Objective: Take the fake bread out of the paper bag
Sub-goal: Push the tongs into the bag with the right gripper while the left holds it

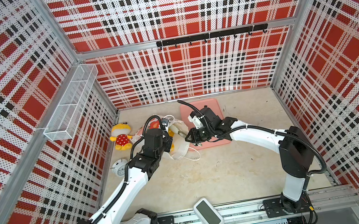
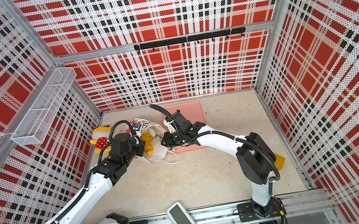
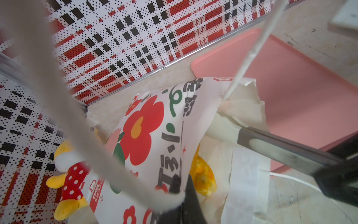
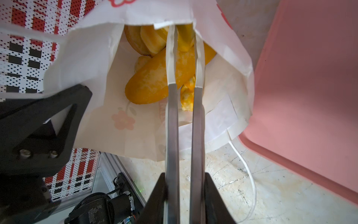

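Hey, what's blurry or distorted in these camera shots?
Left wrist view: the bag's cord handle crosses close to the lens, out of focus. Right wrist view: the fake bread and tongs are sharp. Both top views: wide-angle lens splays the plaid walls.

The tongs in the right gripper point(image 4: 185, 38) are set inside the mouth of the paper bag point(image 4: 93, 58), whose upper edge is clamped and lifted by the left gripper point(image 3: 182, 186). Straight ahead of the right gripper the way is blocked by the fake bread point(image 4: 151, 83), piled deep in the bag; only a narrow gap is seen between the jaws. Paper walls close in on both sides of the tongs. Behind the right gripper, bare table point(image 4: 222, 184) is free, crossed only by a loose cord handle point(image 4: 251, 180). Just beside it, the raised rim of the pink tray point(image 4: 310, 87) is met. Beyond the left gripper, room is taken by a plush toy point(image 3: 71, 182).
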You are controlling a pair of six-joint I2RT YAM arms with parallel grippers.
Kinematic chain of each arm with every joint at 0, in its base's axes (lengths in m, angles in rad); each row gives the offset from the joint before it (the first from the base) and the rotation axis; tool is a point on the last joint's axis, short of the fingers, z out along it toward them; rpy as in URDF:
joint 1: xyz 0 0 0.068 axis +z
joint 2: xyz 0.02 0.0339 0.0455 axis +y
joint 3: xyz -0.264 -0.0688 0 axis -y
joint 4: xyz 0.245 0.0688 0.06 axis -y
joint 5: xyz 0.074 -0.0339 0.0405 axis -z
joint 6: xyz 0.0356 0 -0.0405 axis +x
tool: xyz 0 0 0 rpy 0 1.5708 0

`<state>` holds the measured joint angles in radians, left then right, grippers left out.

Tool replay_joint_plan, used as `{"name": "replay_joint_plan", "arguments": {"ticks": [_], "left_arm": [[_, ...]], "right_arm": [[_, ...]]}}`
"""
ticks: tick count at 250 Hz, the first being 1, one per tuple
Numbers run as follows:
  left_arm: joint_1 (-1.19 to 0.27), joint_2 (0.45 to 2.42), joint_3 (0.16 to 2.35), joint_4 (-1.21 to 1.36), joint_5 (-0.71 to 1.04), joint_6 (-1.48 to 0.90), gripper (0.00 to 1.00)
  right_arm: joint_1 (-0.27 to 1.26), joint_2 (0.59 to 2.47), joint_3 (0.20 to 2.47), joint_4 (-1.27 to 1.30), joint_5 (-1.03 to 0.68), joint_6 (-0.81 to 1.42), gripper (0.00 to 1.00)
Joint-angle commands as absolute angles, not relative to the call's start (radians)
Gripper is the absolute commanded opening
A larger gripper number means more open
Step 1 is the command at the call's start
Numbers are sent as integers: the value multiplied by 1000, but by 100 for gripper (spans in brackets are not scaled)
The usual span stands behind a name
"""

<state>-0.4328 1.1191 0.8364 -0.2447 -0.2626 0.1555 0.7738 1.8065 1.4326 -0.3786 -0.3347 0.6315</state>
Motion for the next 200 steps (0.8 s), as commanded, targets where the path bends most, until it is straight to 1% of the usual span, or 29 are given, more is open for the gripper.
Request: {"name": "replay_joint_plan", "arguments": {"ticks": [1, 44, 129, 200], "left_arm": [[-440, 1134, 902, -242, -272, 51, 0], [-440, 1154, 946, -263, -286, -11, 0], [-440, 1187, 1008, -315, -338, -113, 0], [-441, 1192, 1002, -318, -330, -144, 0]], "right_arm": [[805, 1772, 1459, -400, -308, 567, 0], [846, 1699, 1401, -458, -230, 532, 0], [875, 1538, 1257, -457, -101, 518, 0], [876, 1542, 1283, -488, -56, 493, 0]]}}
